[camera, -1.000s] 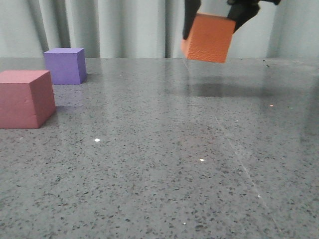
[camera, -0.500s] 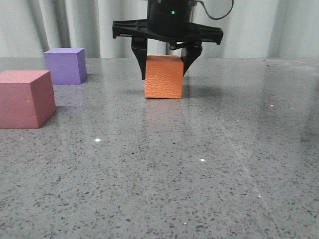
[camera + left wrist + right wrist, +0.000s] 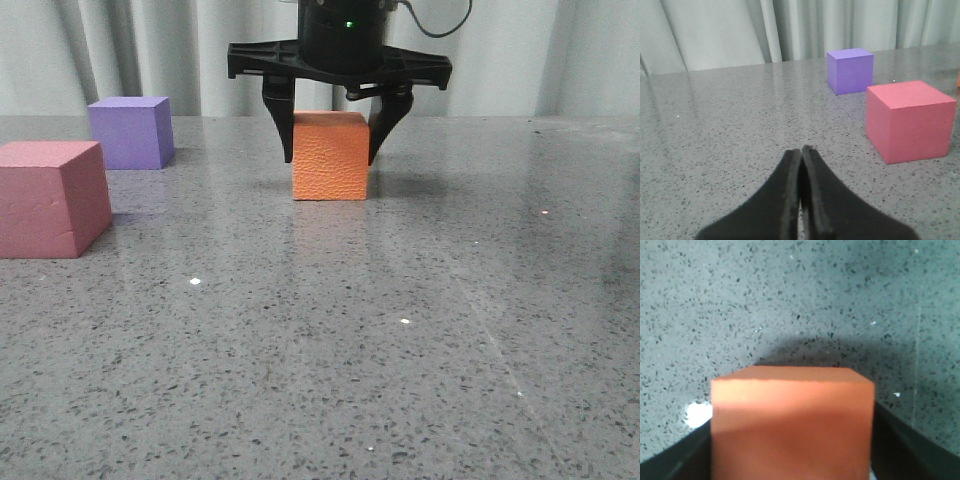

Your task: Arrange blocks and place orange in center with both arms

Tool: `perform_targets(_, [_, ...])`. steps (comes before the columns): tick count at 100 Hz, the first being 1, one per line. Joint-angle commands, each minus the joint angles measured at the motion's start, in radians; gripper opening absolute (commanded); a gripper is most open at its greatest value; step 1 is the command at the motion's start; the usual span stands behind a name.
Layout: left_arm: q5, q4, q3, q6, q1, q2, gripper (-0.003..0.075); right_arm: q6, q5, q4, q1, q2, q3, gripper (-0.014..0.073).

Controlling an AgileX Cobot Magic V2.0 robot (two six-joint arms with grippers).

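The orange cube (image 3: 330, 175) with a pebbled face stands on the grey speckled table, mid-table towards the back. My right gripper (image 3: 331, 158) reaches down from above with a black finger against each side of it; the right wrist view shows the cube (image 3: 792, 425) filling the space between the fingers. The pinkish-red cube (image 3: 50, 200) stands at the left and the purple cube (image 3: 130, 132) behind it; both also show in the left wrist view (image 3: 910, 122) (image 3: 851, 71). My left gripper (image 3: 801, 149) is shut and empty, low over the table, short of those two cubes.
The grey speckled tabletop (image 3: 400, 330) stretches towards the front. A pale curtain (image 3: 150, 50) hangs behind the table's far edge. The orange cube's shadow (image 3: 805, 352) lies on the table beyond it.
My right gripper carried the orange cube from high at the right down and leftward to the table. In the last half second it settled slightly lower and to the right.
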Motion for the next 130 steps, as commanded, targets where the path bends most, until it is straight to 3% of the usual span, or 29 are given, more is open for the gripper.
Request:
perform_targets(1, [-0.078, 0.000, 0.056, -0.010, 0.002, -0.032, -0.0019, 0.000, -0.015, -0.021, 0.002, -0.057, -0.033, 0.0609])
perform_targets(37, [-0.078, 0.000, 0.056, -0.010, 0.002, -0.032, -0.0019, -0.035, 0.034, -0.025, 0.002, -0.065, -0.128, 0.0602])
perform_targets(76, [-0.078, 0.000, 0.056, -0.010, 0.002, -0.032, -0.0019, -0.293, 0.049, -0.100, -0.004, -0.123, -0.375, 0.0602])
perform_targets(103, [-0.078, 0.000, 0.056, -0.010, 0.002, -0.032, -0.0019, -0.372, 0.083, -0.174, -0.039, -0.252, -0.332, 0.0602])
perform_targets(130, [-0.078, 0.000, 0.056, -0.010, 0.002, -0.032, -0.0019, -0.409, 0.029, -0.176, -0.119, -0.448, -0.086, 0.0602])
